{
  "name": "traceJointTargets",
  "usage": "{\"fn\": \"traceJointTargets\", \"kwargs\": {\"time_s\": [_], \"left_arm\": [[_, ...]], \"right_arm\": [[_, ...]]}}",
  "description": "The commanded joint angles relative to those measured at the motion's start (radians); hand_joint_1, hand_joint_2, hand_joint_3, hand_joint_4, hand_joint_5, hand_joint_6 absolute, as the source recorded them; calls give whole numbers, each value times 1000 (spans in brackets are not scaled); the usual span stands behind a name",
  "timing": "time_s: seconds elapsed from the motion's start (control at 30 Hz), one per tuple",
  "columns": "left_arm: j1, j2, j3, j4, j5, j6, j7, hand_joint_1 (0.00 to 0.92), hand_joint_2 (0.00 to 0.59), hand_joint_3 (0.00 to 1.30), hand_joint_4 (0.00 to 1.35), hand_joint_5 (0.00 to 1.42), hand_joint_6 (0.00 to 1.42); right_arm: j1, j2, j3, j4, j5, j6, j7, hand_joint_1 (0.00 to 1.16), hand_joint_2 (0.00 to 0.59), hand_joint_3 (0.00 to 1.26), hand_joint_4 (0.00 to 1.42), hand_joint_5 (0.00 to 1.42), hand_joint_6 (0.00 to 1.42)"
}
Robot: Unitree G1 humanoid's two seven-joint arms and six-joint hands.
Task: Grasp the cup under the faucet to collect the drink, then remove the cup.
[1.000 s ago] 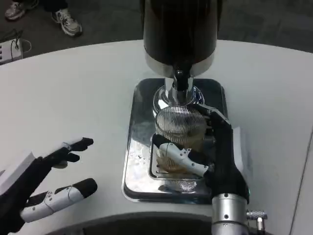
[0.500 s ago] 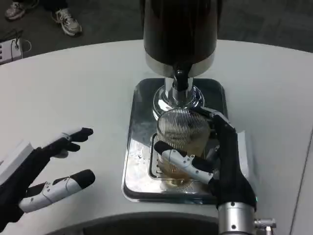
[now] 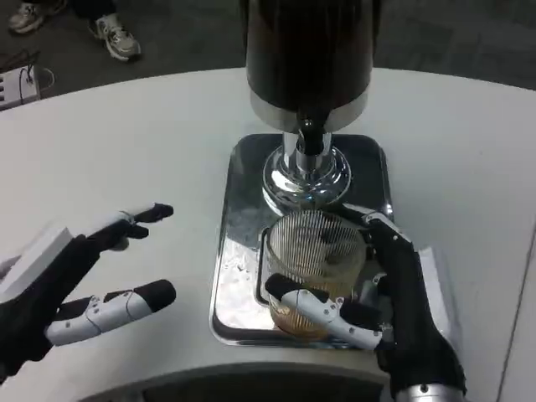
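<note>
**Right hand wrapped around the ribbed cup above the drip tray**

The cup, a clear ribbed glass with a shallow layer of amber drink at its bottom, is held above the shiny metal drip tray near the desk's front edge, at about 6 o'clock from the dispenser's chrome base. The right hand grips it: one white-and-black finger crosses the cup's near side at its lower wall, while other fingers reach around its far right side, so the glass is enclosed between them. The hand's white back faces right, toward 3 o'clock.

The faucet, a small dark spout under the dispenser, hangs at 12 o'clock from the cup; the cup's mouth lies nearer the camera than the spout rather than directly beneath it. The tray's surface shows small wet spots along its left side.

The left hand hovers over the white desk at about 9 o'clock from the tray, well apart from it, palm turned inward, fingers spread and holding nothing. Its dark fingertips point toward the tray.

At the far upper left, beyond the desk's edge, a pair of sneakers stands on the dark floor.
</note>
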Motion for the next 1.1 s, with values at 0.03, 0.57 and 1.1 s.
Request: {"fn": "traceJointTargets", "kwargs": {"time_s": [0.03,0.57,1.1], "left_arm": [[-1,12,-23,-4,33,-19,6,0,75,202,134,195,245],[96,0,-33,-220,82,29,-3,0,76,179,77,141,211],[344,-43,48,-567,97,143,-11,0,75,98,0,29,141]], "right_arm": [[74,-2,-4,-126,9,-7,50,908,247,818,1072,1251,1379],[198,-71,-84,-401,71,8,267,924,239,872,1101,1291,1416],[321,-159,-186,-562,195,-4,430,925,239,888,1110,1303,1418]]}}
